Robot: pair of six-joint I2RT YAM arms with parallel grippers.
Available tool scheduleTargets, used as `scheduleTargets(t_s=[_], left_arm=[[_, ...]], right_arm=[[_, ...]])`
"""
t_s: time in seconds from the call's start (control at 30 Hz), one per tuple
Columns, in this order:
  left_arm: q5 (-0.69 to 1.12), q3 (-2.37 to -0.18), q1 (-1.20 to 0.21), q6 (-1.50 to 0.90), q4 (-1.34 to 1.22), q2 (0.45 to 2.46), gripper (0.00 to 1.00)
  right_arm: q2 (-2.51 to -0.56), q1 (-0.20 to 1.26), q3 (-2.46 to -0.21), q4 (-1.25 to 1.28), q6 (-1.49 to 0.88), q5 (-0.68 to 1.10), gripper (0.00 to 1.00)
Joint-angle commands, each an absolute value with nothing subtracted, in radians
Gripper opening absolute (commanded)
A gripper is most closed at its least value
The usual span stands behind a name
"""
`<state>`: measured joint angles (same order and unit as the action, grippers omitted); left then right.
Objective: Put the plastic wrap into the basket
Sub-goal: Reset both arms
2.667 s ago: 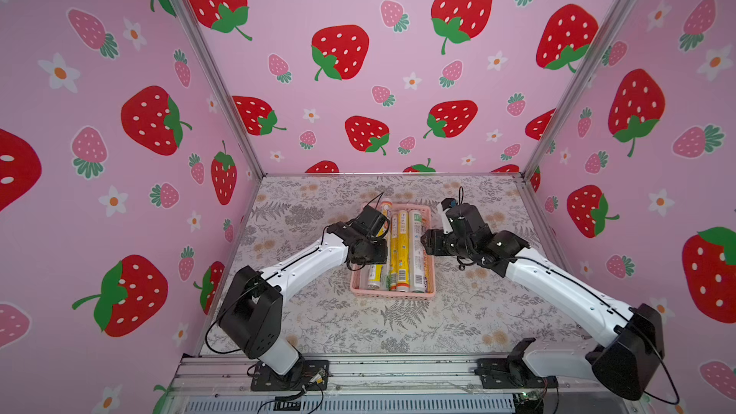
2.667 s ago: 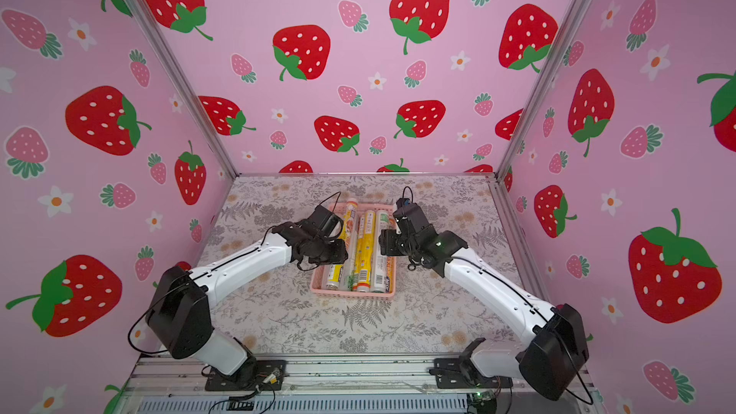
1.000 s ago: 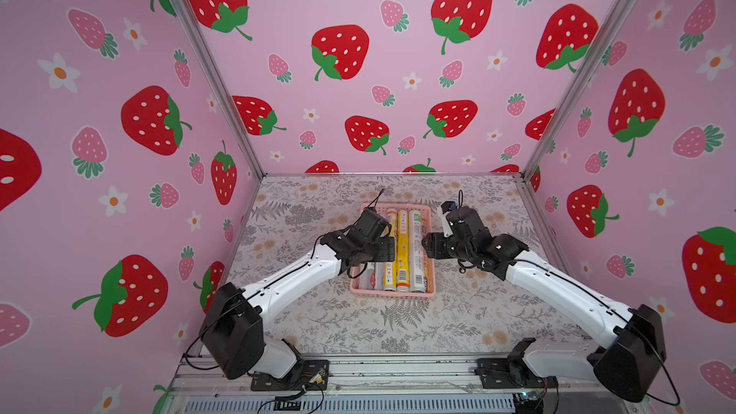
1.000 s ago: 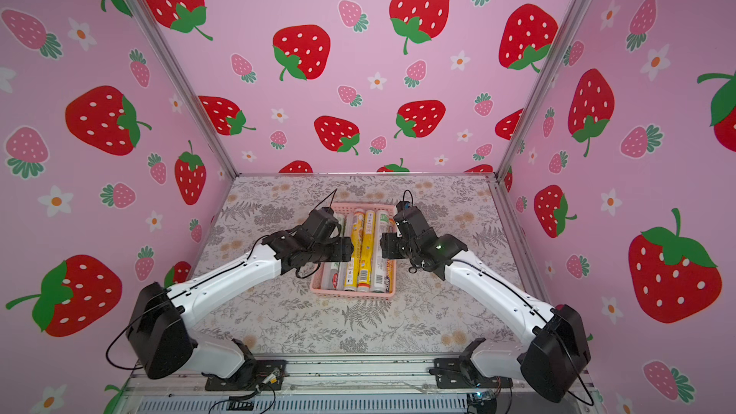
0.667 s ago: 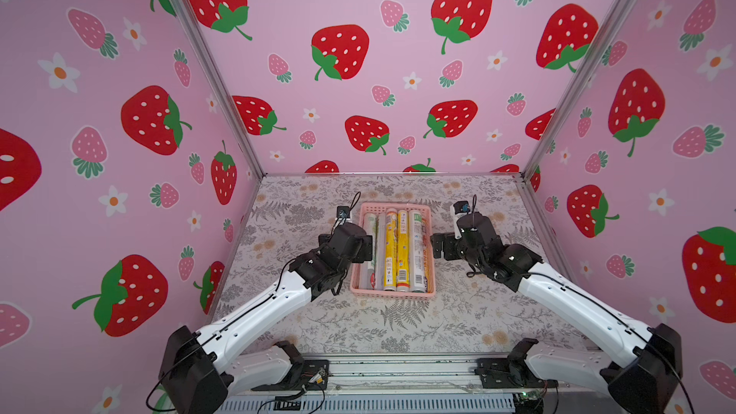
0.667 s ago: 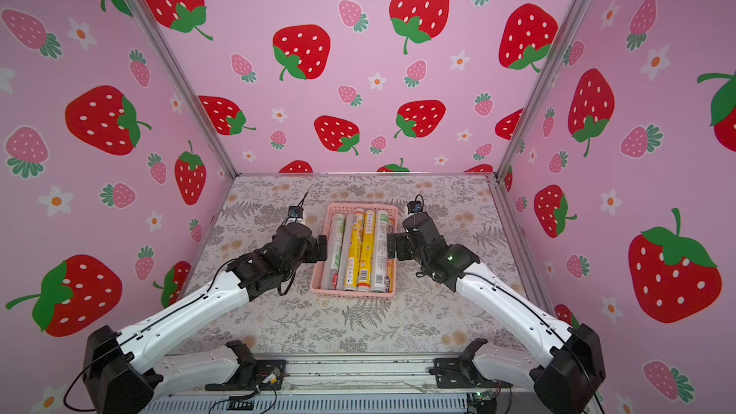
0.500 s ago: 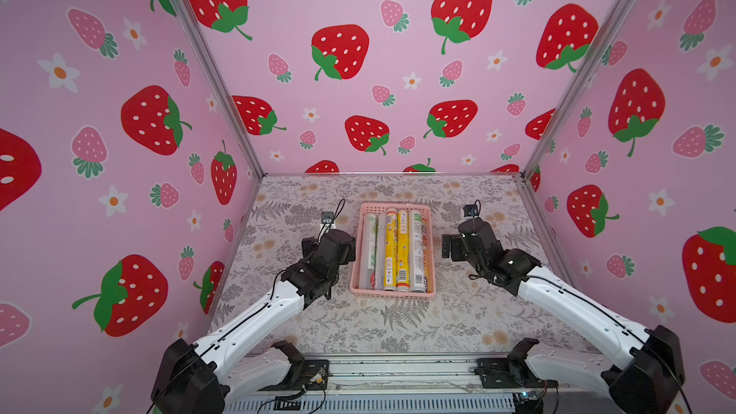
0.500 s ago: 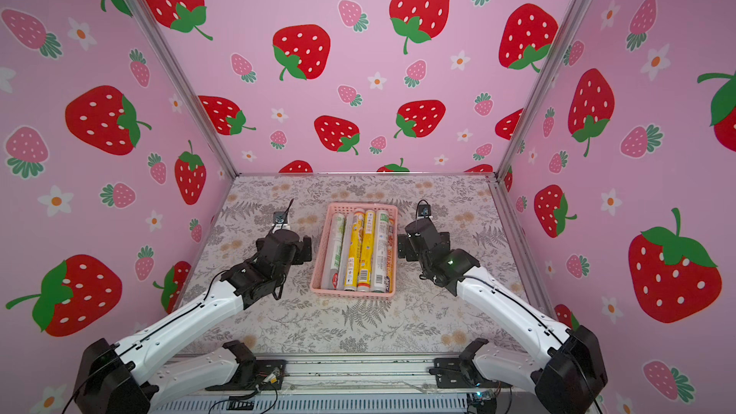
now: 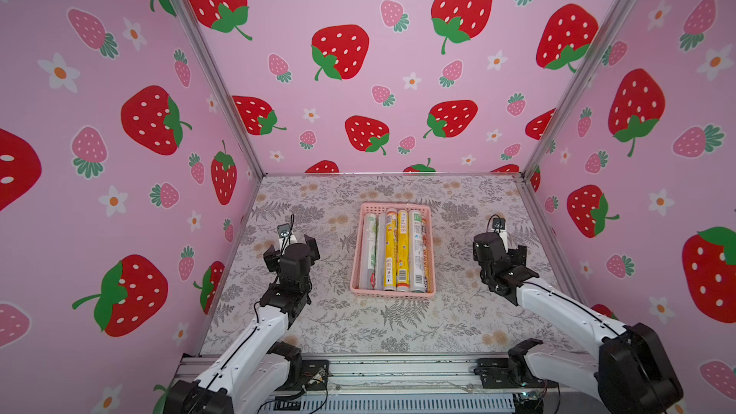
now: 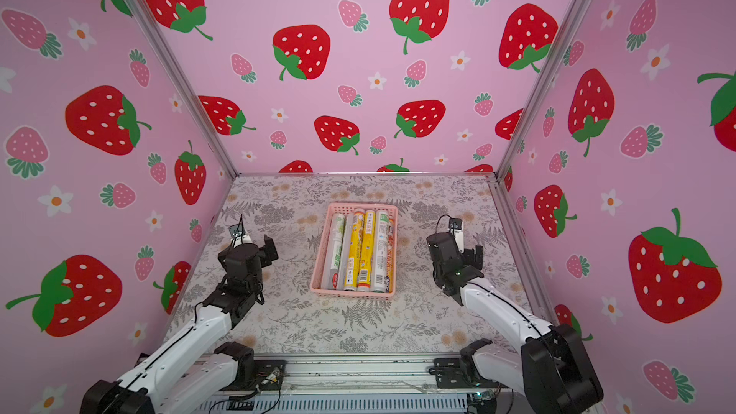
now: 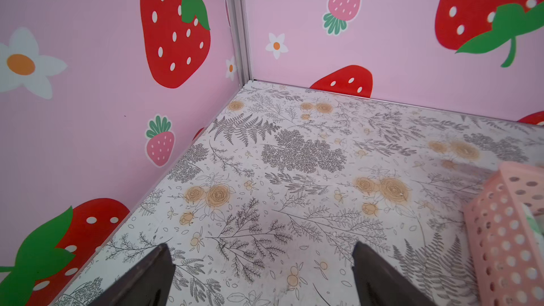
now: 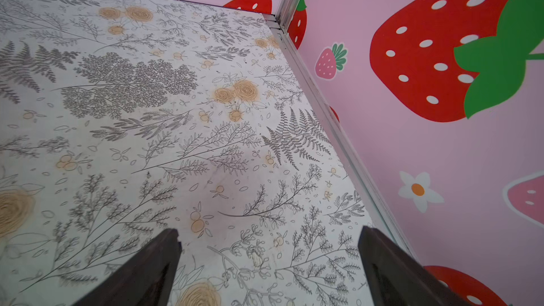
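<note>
**Wrap in the basket, both claws wide**

The floral table (image 9: 398, 324) carries the pink basket (image 9: 392, 295) mid-table, with the plastic wrap (image 9: 402, 248) rolls side by side inside it. The left gripper (image 11: 262, 248) sits well left of the basket and the right gripper (image 12: 269, 231) well right, each with jaws apart and empty.

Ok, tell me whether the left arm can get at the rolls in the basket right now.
Probably yes: the left hand is open and empty beside the basket, the rolls lie uncovered, and nothing stands between.
</note>
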<state>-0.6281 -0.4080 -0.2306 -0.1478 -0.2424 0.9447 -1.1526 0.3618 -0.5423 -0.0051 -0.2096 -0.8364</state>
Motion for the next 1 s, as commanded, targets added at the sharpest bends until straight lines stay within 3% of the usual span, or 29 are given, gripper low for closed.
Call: scheduleTargets(t_s=[0.0,0.2,0.47,0.6,0.73,0.83,0.9,0.97], left_arm=[[-0.630,-0.358,-0.196,-0.068,-0.412,1.025,1.00],[-0.510,-0.310,-0.100,-0.096,-0.620,1.188,1.00],[-0.421,-0.348,-0.074,-0.081,-0.779,1.348,1.00],[-0.413,-0.348,-0.072,-0.087,-0.917,1.473,1.00],[-0.367,-0.395,-0.072,-0.072,-0.845,1.505,1.00],[-0.341,-0.424,-0.068,-0.062,-0.827,1.549,1.00],[-0.312,-0.419,-0.053,-0.069,-0.842,1.549,1.00],[-0.296,-0.429,-0.049,-0.069,-0.813,1.546,1.00]], right_arm=[[-1.140,0.297,-0.492,0.237,-0.135,-0.762,1.00],[-1.301,0.195,-0.505,0.402,-0.071,-0.702,1.00],[-1.395,0.105,-0.403,0.719,-0.085,-0.620,1.00],[-1.389,0.062,-0.408,0.691,-0.111,-0.549,1.00],[-1.358,0.041,-0.373,0.718,-0.130,-0.456,1.00],[-1.409,0.032,-0.328,0.891,-0.105,-0.281,1.00],[-1.477,0.030,-0.359,0.892,-0.138,-0.357,1.00],[-1.519,0.028,-0.396,0.858,-0.128,-0.320,1.00]])
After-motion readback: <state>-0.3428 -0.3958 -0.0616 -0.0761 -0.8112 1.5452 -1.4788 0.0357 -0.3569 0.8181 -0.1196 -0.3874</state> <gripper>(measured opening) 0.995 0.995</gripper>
